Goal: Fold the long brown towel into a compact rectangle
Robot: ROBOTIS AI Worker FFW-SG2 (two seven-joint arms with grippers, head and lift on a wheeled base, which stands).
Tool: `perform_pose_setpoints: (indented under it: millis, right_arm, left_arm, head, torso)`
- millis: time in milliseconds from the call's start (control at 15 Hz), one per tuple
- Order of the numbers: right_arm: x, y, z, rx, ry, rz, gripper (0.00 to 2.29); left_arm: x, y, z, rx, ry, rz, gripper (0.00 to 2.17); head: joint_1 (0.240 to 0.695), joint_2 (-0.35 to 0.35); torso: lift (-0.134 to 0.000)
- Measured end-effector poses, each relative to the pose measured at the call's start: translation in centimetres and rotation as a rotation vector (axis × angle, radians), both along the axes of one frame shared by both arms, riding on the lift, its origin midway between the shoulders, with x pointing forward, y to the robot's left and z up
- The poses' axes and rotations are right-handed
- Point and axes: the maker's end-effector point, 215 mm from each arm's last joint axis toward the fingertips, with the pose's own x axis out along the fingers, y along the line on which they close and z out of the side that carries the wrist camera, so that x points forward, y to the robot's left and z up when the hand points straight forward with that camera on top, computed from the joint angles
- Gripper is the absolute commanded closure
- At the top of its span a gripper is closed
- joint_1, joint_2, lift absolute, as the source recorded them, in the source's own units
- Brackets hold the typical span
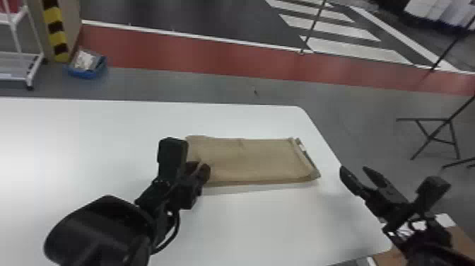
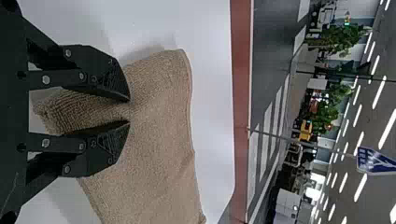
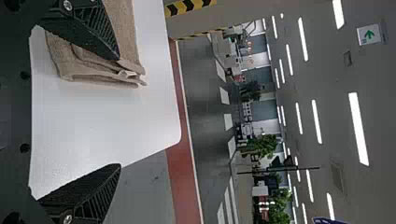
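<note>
The brown towel [image 1: 247,159] lies folded flat in a rectangle near the table's right end, its layered edge and a small white tag at the right. At its left end is my left gripper [image 1: 198,169]. In the left wrist view the left gripper [image 2: 129,111] is closing on a ridge of the towel [image 2: 159,140]. My right gripper [image 1: 353,171] stands apart from the towel, over the table's right edge. The right wrist view shows the right gripper [image 3: 119,112] with its fingers wide apart and the towel's layered end [image 3: 102,70] beyond one finger.
The white table [image 1: 88,141] has its right edge beneath my right gripper. Past it on the floor are a black metal stand [image 1: 433,136] at the right, a blue bin [image 1: 86,67] and a white rack [image 1: 21,56] at the far left.
</note>
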Motion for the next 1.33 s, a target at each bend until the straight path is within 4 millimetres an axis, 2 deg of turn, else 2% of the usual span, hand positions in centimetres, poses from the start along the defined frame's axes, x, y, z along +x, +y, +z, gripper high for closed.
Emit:
perform_pose_setpoints:
  millis: [333, 467, 667, 1067, 1333]
  right_arm:
    - [0.0, 0.0, 0.2, 0.011, -0.009, 0.0, 0.08]
    - [0.0, 0.1, 0.3, 0.012, -0.011, 0.002, 0.08]
    - [0.1, 0.3, 0.3, 0.012, -0.013, 0.005, 0.08]
    - [1.1, 1.6, 0.3, 0.02, -0.013, 0.027, 0.08]
    - [1.8, 2.8, 0.3, 0.024, -0.006, 0.044, 0.08]
  left_arm:
    - [-0.8, 1.0, -1.6, 0.036, 0.038, 0.001, 1.1]
    - [-0.7, 1.8, -1.7, 0.035, 0.044, 0.015, 1.1]
    - [0.0, 4.2, -1.2, 0.036, 0.045, 0.052, 1.1]
    - [1.5, 12.2, -0.8, 0.079, 0.051, 0.14, 1.1]
    - [1.8, 18.9, -0.5, 0.1, 0.047, 0.215, 1.1]
  head:
    - [0.695, -0.35]
    - [0.695, -0.35]
    - [0.695, -0.35]
    - [0.695, -0.35]
    - [0.695, -0.35]
  torso:
    - [-0.128]
    - [-0.128]
    - [-0.128]
    - [-0.128]
    - [-0.128]
